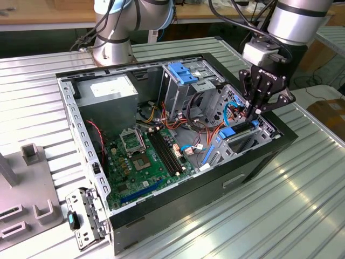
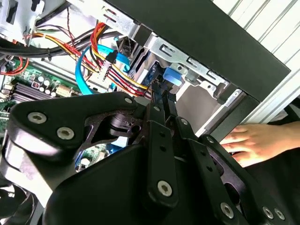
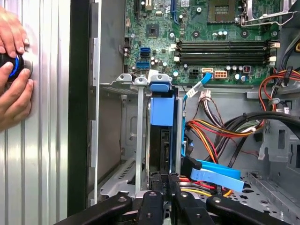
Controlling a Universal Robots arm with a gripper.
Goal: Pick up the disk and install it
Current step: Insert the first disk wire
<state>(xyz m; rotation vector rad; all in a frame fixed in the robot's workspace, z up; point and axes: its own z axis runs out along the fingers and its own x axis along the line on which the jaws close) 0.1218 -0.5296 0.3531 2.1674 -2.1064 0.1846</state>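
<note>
Disk (image 3: 162, 111) upright, part-seated in drive bay (image 3: 139, 140) | gripper (image 3: 164, 186) fingers narrow, apparently pinching its near edge | risk: slight tilt jams blue bracket against bay rails; nearby cables (image 3: 213, 129) could snag

In the centre of the frame the disk (image 3: 161, 112) stands on edge in a metal bay (image 3: 139, 140), the end effector (image 3: 166, 183) right at its near end. At the frame's edge a person's hands (image 3: 14, 93) cup a blue-ringed knob (image 3: 10, 65) on the ribbed counter (image 3: 47, 140).
</note>
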